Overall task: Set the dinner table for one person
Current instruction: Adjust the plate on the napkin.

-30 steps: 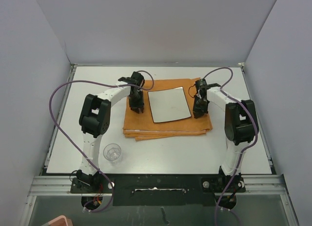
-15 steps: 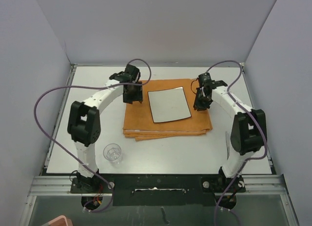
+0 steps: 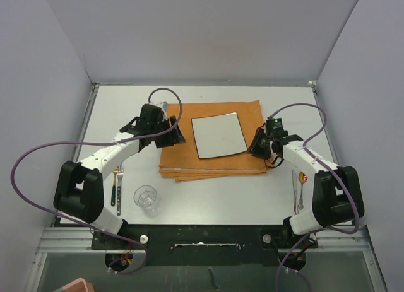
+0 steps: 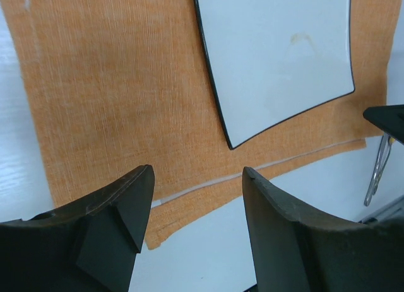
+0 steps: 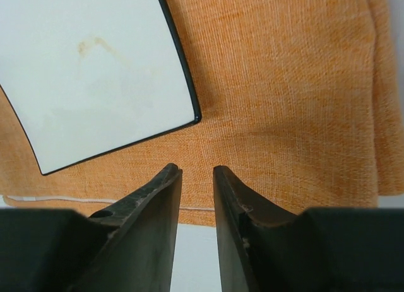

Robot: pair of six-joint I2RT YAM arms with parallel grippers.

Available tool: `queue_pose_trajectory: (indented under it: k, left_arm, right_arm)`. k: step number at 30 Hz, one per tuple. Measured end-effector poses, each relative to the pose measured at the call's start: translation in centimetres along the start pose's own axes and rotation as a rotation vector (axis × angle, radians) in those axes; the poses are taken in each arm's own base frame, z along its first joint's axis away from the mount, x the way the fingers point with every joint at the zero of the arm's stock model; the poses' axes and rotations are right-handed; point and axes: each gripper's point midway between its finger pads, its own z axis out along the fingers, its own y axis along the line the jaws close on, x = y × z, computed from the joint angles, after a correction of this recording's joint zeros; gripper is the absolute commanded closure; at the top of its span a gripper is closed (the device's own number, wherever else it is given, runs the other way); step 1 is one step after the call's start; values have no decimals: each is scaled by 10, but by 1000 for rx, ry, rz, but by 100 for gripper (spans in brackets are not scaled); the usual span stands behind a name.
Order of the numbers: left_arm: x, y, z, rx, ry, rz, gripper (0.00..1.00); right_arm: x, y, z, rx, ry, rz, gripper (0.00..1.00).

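The dinner table (image 3: pixel 208 200) is a wide off-white top. A folded orange mat (image 3: pixel 183 159) lies at its middle, with a square white plate (image 3: pixel 219 135) on it. My left gripper (image 3: pixel 173 135) hangs over the mat's left part, beside the plate. In the left wrist view this gripper (image 4: pixel 197 170) is open and empty above the mat (image 4: pixel 113 103), with the plate (image 4: pixel 278 52) ahead. My right gripper (image 3: pixel 257 145) sits over the mat's right edge. In the right wrist view that gripper (image 5: pixel 196 169) is narrowly open with only mat (image 5: pixel 284 103) between its fingers, and the plate (image 5: pixel 95 71) is ahead to the left.
A clear glass (image 3: pixel 145 197) stands near the front left. Cutlery (image 3: pixel 117 186) lies on the table left of the glass. More cutlery (image 3: pixel 295 190) lies at the right, near the right arm. Grey walls enclose the table on three sides.
Both arms have swung their elbows outward and down, uncovering cutlery on each side. Both grippers have opened, the left wider than the right, and stay over the mat's side edges.
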Motion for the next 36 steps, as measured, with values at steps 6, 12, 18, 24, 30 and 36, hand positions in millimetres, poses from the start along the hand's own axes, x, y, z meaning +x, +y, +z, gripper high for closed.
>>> queue_pose_trajectory:
  k: [6, 12, 18, 24, 30, 36]
  left_arm:
    - [37, 8, 14, 48, 74, -59, 44]
    - [32, 1, 9, 86, 41, -51, 44]
    - [45, 5, 12, 117, 22, -94, 44]
    - [56, -4, 36, 215, 13, -207, 44]
    - [78, -4, 77, 257, 53, -328, 45]
    - [72, -22, 91, 345, 29, -394, 46]
  right_arm:
    - [21, -13, 18, -68, 20, 87, 73]
    - [8, -10, 22, -130, -37, 141, 70]
    - [-6, -6, 22, -195, -82, 195, 68]
    - [-18, -6, 17, -229, -107, 227, 67]
    - [-28, -4, 4, -266, -132, 220, 68]
    - [-29, -9, -1, -270, -126, 211, 69]
